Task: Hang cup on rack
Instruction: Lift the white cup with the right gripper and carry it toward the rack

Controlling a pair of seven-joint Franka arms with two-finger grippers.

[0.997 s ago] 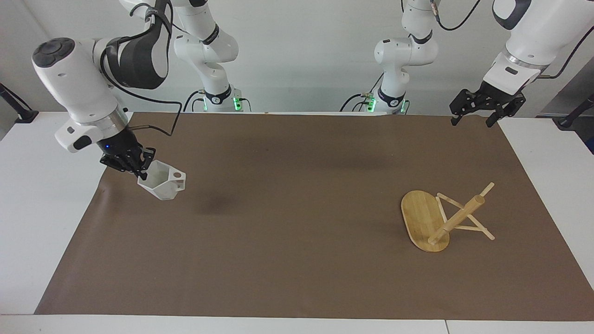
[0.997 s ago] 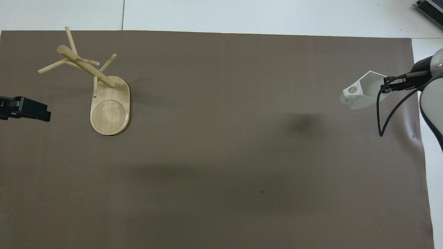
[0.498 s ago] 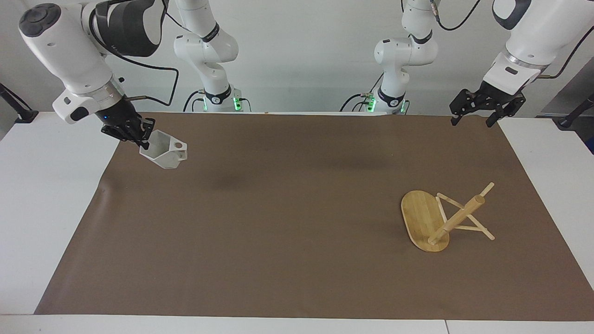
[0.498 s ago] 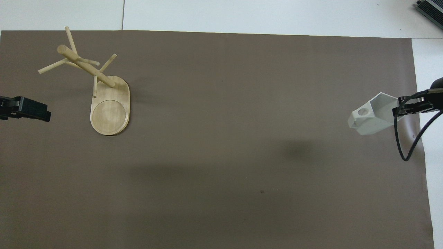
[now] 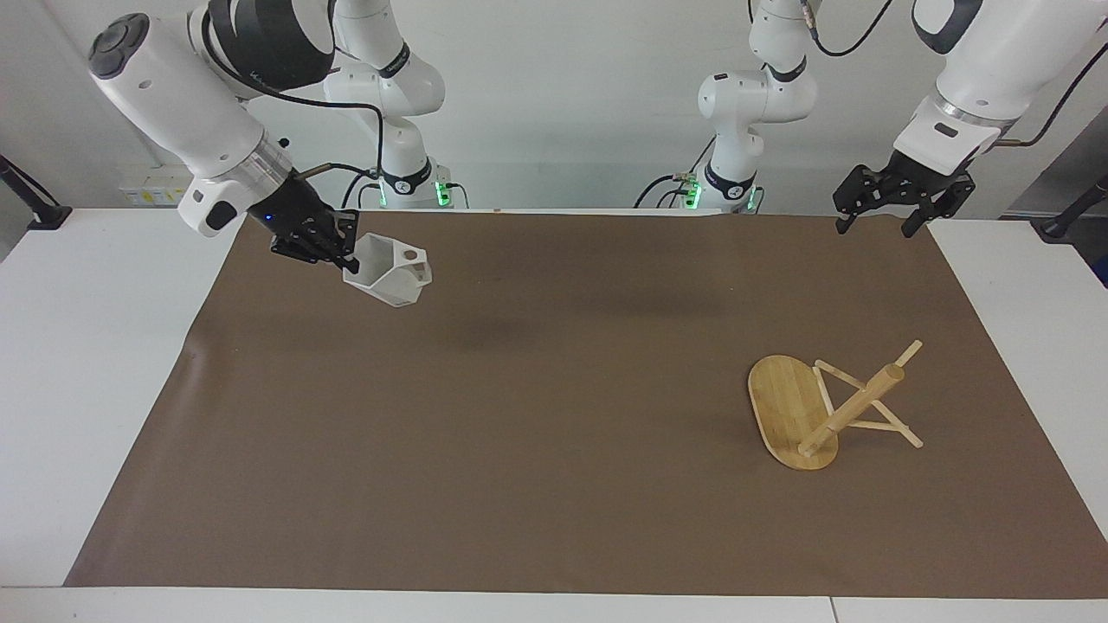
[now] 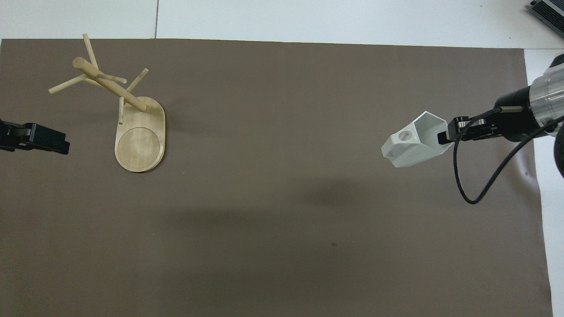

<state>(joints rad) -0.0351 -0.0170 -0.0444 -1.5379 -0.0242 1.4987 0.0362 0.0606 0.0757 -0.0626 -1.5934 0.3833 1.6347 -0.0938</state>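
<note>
My right gripper (image 5: pixel 344 257) is shut on the rim of the white faceted cup (image 5: pixel 391 273) and holds it in the air over the right arm's end of the brown mat. The cup is tilted, and its handle with the round hole points toward the table's middle. It also shows in the overhead view (image 6: pixel 412 143), held by the right gripper (image 6: pixel 444 136). The bamboo rack (image 5: pixel 853 402) stands on its oval base (image 5: pixel 783 407) toward the left arm's end of the mat, and shows in the overhead view (image 6: pixel 110 86). My left gripper (image 5: pixel 876 223) is open and empty and waits in the air by the mat's corner.
A brown mat (image 5: pixel 554 450) covers most of the white table (image 5: pixel 78 389). The left gripper's tip (image 6: pixel 44 140) shows at the overhead view's edge, beside the rack's base (image 6: pixel 141 145).
My right gripper has lifted the cup and carried it toward the table's middle, toward the left arm's end. The rack and my left gripper have stayed put.
</note>
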